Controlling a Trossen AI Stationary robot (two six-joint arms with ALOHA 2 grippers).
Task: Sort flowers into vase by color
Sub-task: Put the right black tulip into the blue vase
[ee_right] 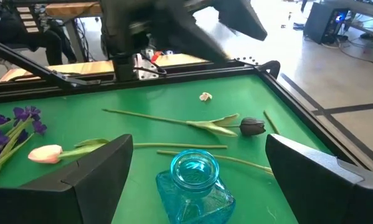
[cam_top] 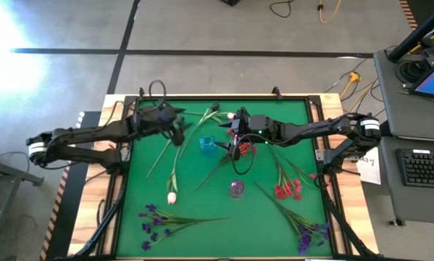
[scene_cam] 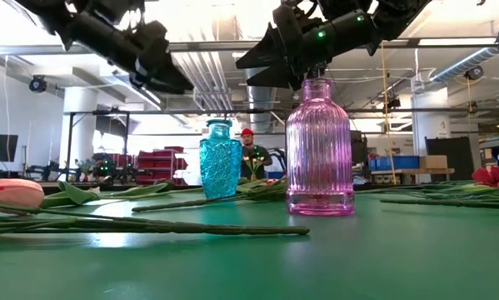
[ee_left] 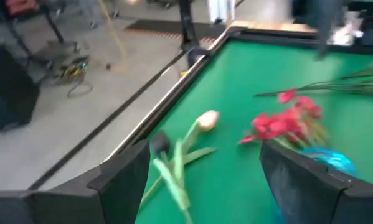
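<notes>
I am hovering my empty, spread right gripper (cam_top: pixel 238 135) near the blue vase (cam_top: pixel 207 144), likely needing a flower next, while my spread left gripper (cam_top: pixel 179 129) is moving alongside.

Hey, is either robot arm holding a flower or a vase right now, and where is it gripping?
Nothing is held. The left gripper and right gripper are both open with nothing between their fingers, raised over the green table near the blue vase.

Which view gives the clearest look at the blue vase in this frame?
The right wrist view: the blue vase sits close between that arm's open fingers, mouth and cut-glass body plain. The low view shows it upright but farther off, behind the pink vase. The high view shows a small top-down patch; the left wrist view, a blurred edge.
</notes>
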